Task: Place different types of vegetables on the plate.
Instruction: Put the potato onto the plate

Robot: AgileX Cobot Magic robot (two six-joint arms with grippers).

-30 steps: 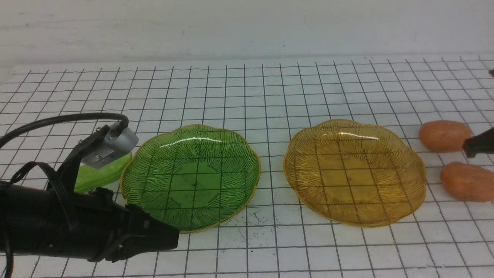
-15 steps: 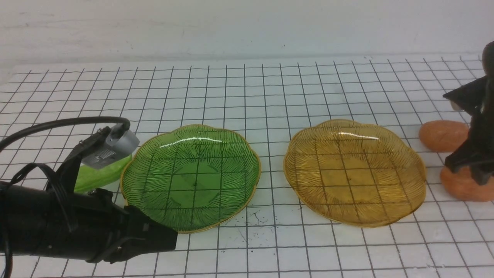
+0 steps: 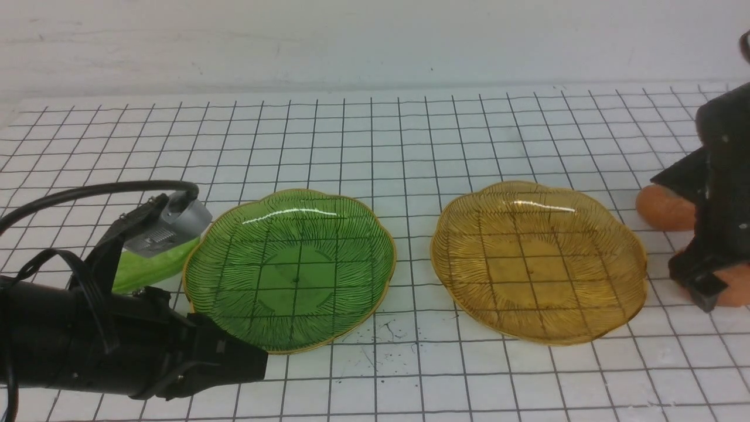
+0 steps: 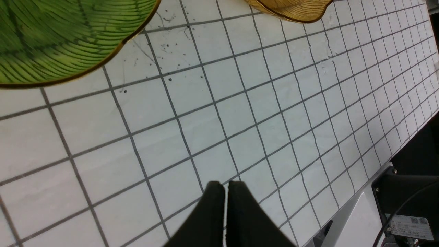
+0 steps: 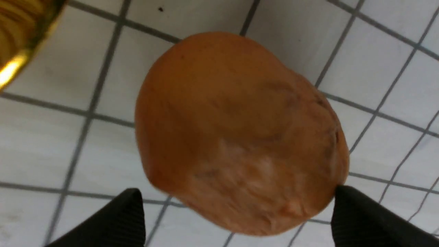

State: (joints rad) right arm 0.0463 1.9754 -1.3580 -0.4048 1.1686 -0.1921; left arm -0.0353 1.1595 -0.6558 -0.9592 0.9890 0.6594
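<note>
between the tips of the wide-open right claw (image 5: 236, 190) lies an orange potato (image 5: 233, 120).

White table (image 3: 410, 135) ruled in a dark grid, backed by an off-white wall (image 3: 351, 41). Two translucent plates, a green plate (image 3: 293, 258) and an amber plate (image 3: 539, 261), are each lined with fine dark radiating ribs and rimmed in gold. A pale-green cucumber piece (image 3: 155, 266) lies beside the green plate. The farther potato (image 3: 662, 208) and nearer potato (image 3: 735, 290) are orange-brown; close up in the right wrist view, the skin is mottled with paler patches. Black specks (image 3: 381, 337) dot the white squares. The left end effector (image 4: 225, 187) is black, and the right end effector's fingers (image 5: 116, 223) are black and finely ribbed. The wrist camera (image 3: 173, 223) is silver-grey.
</note>
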